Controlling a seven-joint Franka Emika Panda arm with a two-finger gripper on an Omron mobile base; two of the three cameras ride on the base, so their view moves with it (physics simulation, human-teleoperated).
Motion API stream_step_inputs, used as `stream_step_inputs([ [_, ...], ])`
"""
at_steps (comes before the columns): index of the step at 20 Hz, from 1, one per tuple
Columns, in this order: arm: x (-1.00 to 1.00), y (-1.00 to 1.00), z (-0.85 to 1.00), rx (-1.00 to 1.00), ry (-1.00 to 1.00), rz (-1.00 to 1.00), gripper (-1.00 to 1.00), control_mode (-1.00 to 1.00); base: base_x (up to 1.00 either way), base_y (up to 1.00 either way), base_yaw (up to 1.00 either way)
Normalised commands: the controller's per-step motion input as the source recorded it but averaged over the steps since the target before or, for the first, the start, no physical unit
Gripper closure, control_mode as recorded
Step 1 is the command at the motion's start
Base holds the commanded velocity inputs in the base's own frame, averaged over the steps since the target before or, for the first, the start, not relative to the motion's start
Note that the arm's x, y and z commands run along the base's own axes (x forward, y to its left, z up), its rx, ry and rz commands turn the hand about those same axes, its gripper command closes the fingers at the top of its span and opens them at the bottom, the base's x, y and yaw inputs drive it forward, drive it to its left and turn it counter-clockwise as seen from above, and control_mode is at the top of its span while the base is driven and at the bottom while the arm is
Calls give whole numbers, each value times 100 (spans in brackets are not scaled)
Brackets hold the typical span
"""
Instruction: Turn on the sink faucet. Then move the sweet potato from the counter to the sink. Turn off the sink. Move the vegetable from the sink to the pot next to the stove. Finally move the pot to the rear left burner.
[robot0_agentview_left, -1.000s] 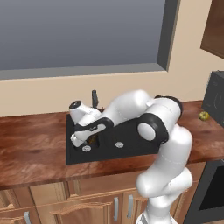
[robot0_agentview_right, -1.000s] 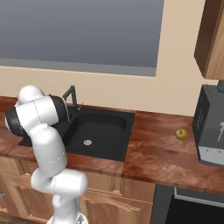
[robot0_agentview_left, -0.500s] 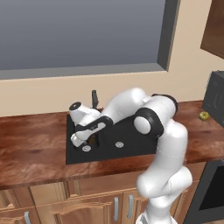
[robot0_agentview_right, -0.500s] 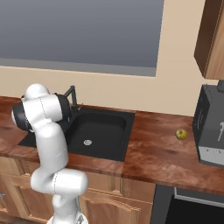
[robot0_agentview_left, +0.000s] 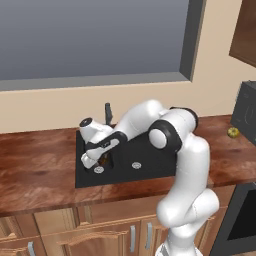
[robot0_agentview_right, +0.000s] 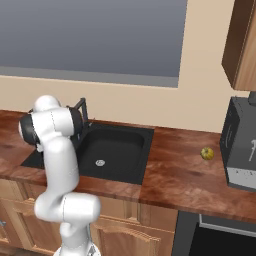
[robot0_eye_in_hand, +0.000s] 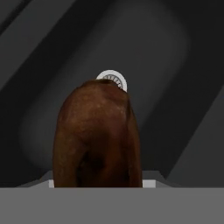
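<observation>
Pincer (robot0_agentview_left: 103, 159) hangs low over the left part of the black sink basin (robot0_agentview_left: 150, 167), pinching the sweet potato (robot0_eye_in_hand: 96, 135); the hand view looks straight down the brown tuber, which blocks the fingertips themselves, so the grip is judged from the potato sitting tight against the hand. Beyond the potato's far end lies the round white drain (robot0_eye_in_hand: 113, 80) on the dark basin floor, close below. In the left base view a small brown patch shows at the hand, just above the basin floor beside the drain.

Behind the basin stands the dark faucet (robot0_agentview_right: 80, 107), at the back rim. Whether water runs cannot be told. Around the sink runs the reddish wood worktop (robot0_agentview_right: 175, 170); on its right, well apart from the sink, sits a small yellow-green fruit (robot0_agentview_right: 207, 153) near a dark appliance (robot0_agentview_right: 241, 145).

Step 2 of the task is in hand: carrying the vegetable into the sink. It looks nearly done. The next move calls for spreading the pincer so the potato settles on the basin floor, then lifting clear and reaching back to the faucet handle to shut it off.
</observation>
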Motion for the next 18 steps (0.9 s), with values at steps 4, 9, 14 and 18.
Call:
stream_step_inputs([
  [4,13,0,-18,0,5,0,100,-100,0,0,0],
  [9,22,0,-15,0,2,0,100,-100,0,0,0],
  [14,22,0,-16,0,0,0,100,-100,0,0,0],
  [18,19,0,-19,0,0,0,100,-100,0,0,0],
])
